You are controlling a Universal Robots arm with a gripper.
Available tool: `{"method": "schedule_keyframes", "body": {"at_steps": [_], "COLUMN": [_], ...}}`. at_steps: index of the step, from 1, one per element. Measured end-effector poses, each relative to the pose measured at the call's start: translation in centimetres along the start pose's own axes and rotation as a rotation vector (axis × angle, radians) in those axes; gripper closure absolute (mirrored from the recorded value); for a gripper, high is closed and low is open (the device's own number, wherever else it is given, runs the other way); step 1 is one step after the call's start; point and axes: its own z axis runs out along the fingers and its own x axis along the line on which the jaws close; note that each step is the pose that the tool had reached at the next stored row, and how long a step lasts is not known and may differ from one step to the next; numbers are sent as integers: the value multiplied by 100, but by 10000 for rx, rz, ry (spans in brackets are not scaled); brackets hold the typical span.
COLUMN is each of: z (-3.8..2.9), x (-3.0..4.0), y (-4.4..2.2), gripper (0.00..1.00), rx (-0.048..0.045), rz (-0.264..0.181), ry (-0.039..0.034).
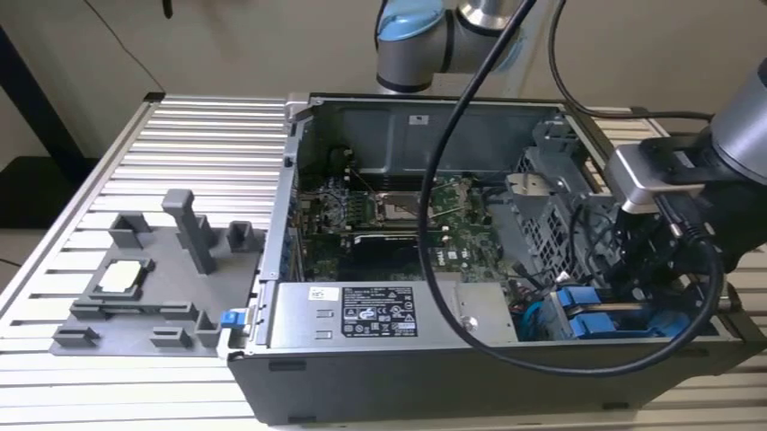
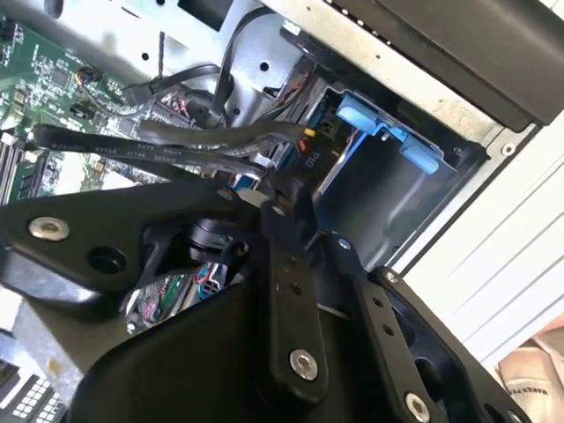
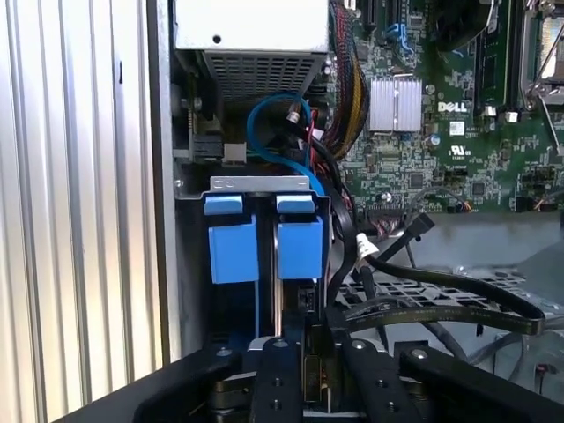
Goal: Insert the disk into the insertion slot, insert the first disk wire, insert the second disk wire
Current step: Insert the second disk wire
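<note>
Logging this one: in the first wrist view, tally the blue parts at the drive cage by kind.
blue drive-frame ends, side by side in the cage: 2
blue looped cable above them: 1
Total: 3

A ribbed aluminium worktable (image 1: pixel 180 135), a plain beige wall (image 1: pixel 240 45) behind it, a dark post (image 1: pixel 36 99) at the exterior view's left
</note>
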Motion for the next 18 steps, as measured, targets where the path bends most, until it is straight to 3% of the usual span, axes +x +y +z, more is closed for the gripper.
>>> {"method": "schedule_keyframes", "body": {"at_steps": [1, 3, 6, 12, 15, 17, 18], "z": [0, -24, -113, -113, -111, -112, -115], "x": [0, -2, -11, -11, -11, -11, -11], "y": [0, 0, -2, -2, 6, 7, 8], "gripper": [70, 70, 70, 70, 70, 72, 78], "rx": [0, -7, -42, -41, -41, -43, -44], "rz": [1, 4, 7, 7, 18, 21, 22], "ry": [0, -3, 0, -6, -80, -188, -240]}}
